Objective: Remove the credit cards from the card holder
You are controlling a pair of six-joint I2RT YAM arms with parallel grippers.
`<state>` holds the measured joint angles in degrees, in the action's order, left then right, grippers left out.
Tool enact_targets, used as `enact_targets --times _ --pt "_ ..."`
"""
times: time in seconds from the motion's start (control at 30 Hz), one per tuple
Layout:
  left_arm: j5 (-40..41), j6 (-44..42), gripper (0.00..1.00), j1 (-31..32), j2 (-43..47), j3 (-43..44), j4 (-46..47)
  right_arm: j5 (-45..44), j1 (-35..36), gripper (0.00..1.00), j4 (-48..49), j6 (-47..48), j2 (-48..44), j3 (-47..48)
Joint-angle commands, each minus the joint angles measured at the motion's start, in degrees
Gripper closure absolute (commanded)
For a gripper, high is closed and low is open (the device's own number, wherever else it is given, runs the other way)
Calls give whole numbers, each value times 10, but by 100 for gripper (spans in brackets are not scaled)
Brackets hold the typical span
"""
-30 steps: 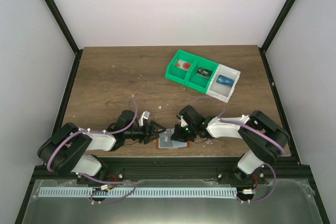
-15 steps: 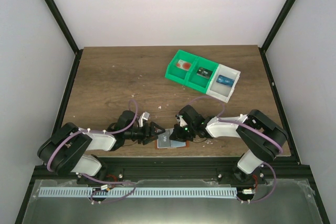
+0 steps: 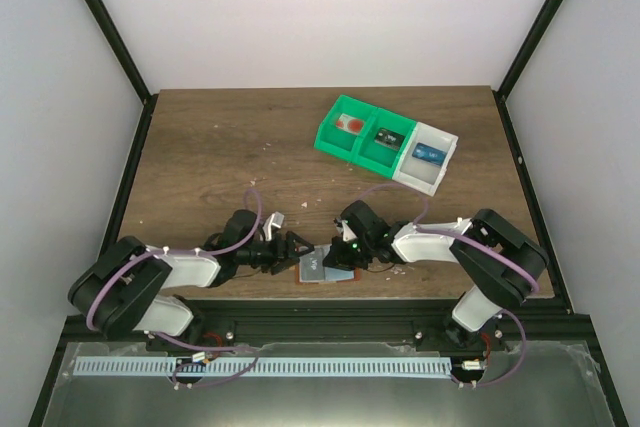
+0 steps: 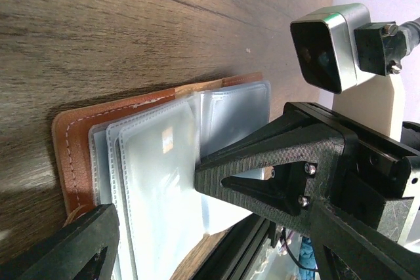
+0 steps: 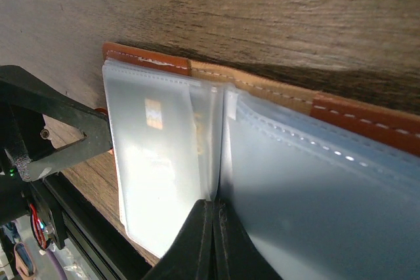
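A small reddish-brown folding card holder (image 3: 326, 274) lies open on the brown wooden table (image 3: 200, 147), low and centre in the overhead view, near the front edge between the two arms. A pale card with a gold chip (image 5: 154, 113) sits inside one of its clear sleeves, so I judge the job unfinished. The small things in the green-and-white tray (image 3: 322, 140) at upper right may be cards already removed, but I cannot tell. The right gripper (image 5: 211, 213) is closed tight, its tips pressed into the holder's middle fold. The left gripper (image 3: 300, 249) gapes wide and grasps nothing, poised at the holder's left edge. Compared with a second ago almost nothing differs: the holder and right arm sit as before, and the left arm has barely shifted.
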<state>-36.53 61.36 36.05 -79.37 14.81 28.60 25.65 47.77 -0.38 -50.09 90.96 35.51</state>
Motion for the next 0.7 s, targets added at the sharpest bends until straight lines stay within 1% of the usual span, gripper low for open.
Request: enact_targets --times 0.0,0.13,0.33,0.67 --pt "-9 10 19 4 -13 -6 32 -37 4 99 -27 -1 12 -19" --pt "-11 19 19 4 1 -4 29 -37 4 100 -24 -2 10 -22" --pt "1 9 19 4 29 8 -9 -37 4 100 -18 -5 8 -31" --pt "-5 8 19 3 -24 -3 28 -37 4 99 -16 -6 4 -34"
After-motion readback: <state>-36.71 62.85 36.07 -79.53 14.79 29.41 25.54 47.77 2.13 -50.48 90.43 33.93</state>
